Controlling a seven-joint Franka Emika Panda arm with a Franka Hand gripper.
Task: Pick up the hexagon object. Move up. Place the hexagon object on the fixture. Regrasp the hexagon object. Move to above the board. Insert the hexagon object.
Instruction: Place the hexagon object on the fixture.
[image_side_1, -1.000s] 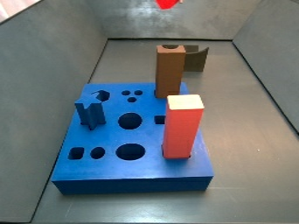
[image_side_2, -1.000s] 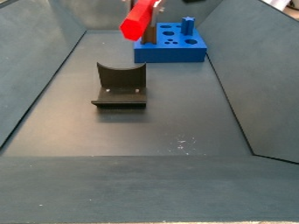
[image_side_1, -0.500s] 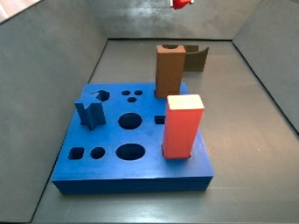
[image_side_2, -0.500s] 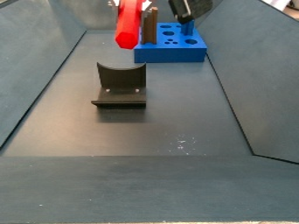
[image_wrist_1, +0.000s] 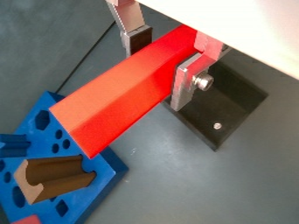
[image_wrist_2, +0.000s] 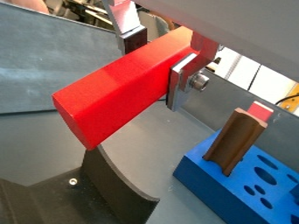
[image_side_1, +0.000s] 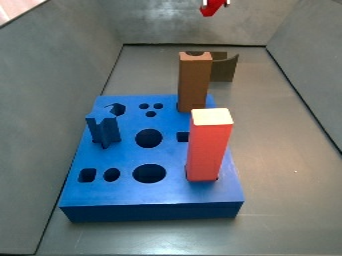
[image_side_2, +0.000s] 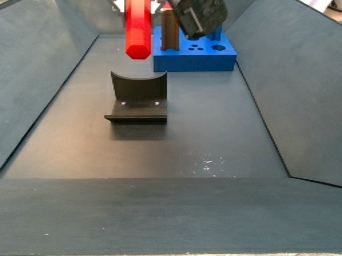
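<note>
So far you have picked up and raised the hexagon object: the gripper hangs above the fixture, jaws clamped on the red rod, while placing, regrasping and inserting into the board are left.
</note>
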